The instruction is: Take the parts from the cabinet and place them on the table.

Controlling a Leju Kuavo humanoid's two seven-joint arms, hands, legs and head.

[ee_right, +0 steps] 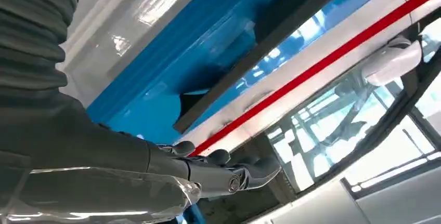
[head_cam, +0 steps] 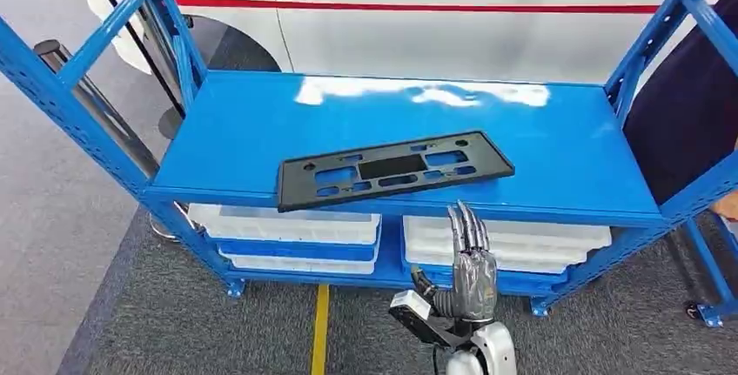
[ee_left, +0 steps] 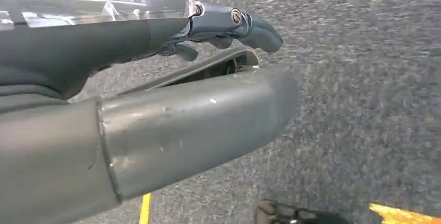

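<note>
Your right hand (head_cam: pixel 470 271) stands in front of the blue shelf (head_cam: pixel 557 144), fingers straight, close together and pointing up, holding nothing. The part (head_cam: pixel 393 169), a flat black frame with cut-outs, lies on the shelf just above and beyond those fingertips, its near edge close to the shelf's front lip. Its long axis runs across your reach, side to side, slightly skewed so the end on the hand's outer side sits farther back. The hand is lined up below the part's middle-to-right stretch, not touching it.

In the right wrist view the part (ee_right: pixel 270 42) shows as a dark bar over the blue edge, ahead of the fingers (ee_right: pixel 244 174).

Your left hand (ee_left: pixel 229 26) hangs over grey floor with its fingers loosely curled on nothing, well away from the shelf. So the right hand is much the nearer; you would likely need to lift it over the lip and take the part's near long edge.
</note>
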